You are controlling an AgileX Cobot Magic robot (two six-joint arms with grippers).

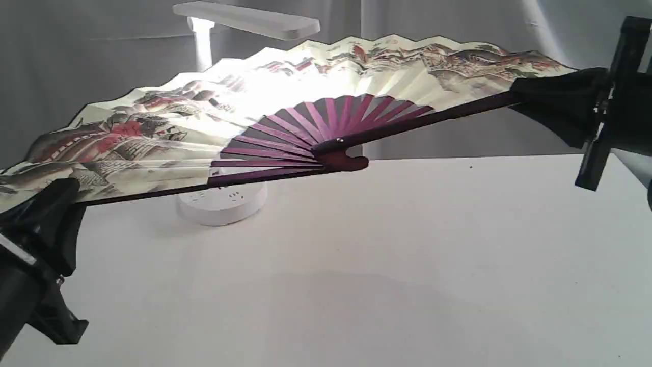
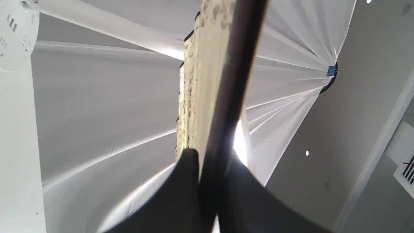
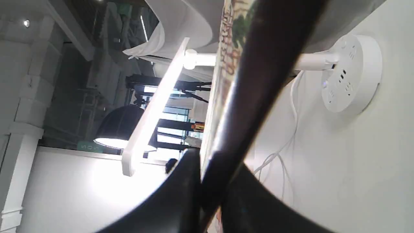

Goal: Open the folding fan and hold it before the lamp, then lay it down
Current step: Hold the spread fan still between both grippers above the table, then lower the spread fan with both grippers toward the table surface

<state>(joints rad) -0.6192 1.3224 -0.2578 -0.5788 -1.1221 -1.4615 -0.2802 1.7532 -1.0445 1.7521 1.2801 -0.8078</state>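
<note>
Exterior: folding fan (image 1: pixel 305 86) fully spread, clear of the table (image 1: pixel 407 255), slung between both tools. Left gripper (image 1: pixel 57 201) is clamped on one end rib and right gripper (image 1: pixel 535 97) on the other. In this view the fan slopes up from left gripper to right gripper, pivot roughly midway between them. Lamp (image 1: pixel 249 20) stands on the far side of the fan from both grippers; its head shows above the leaf edge, lit, glowing through the paper.

Left wrist: left gripper (image 2: pixel 207 168) jaws pinched tight on the fan's dark outer rib, pleated leaf running straight out from the tips. Lamp base well off to the side.

Right wrist: right gripper (image 3: pixel 210 171) jaws closed on the outer rib, same grip. Lit lamp head on one side of the fan, base and white cord (image 3: pixel 291 129) on the other.
</note>
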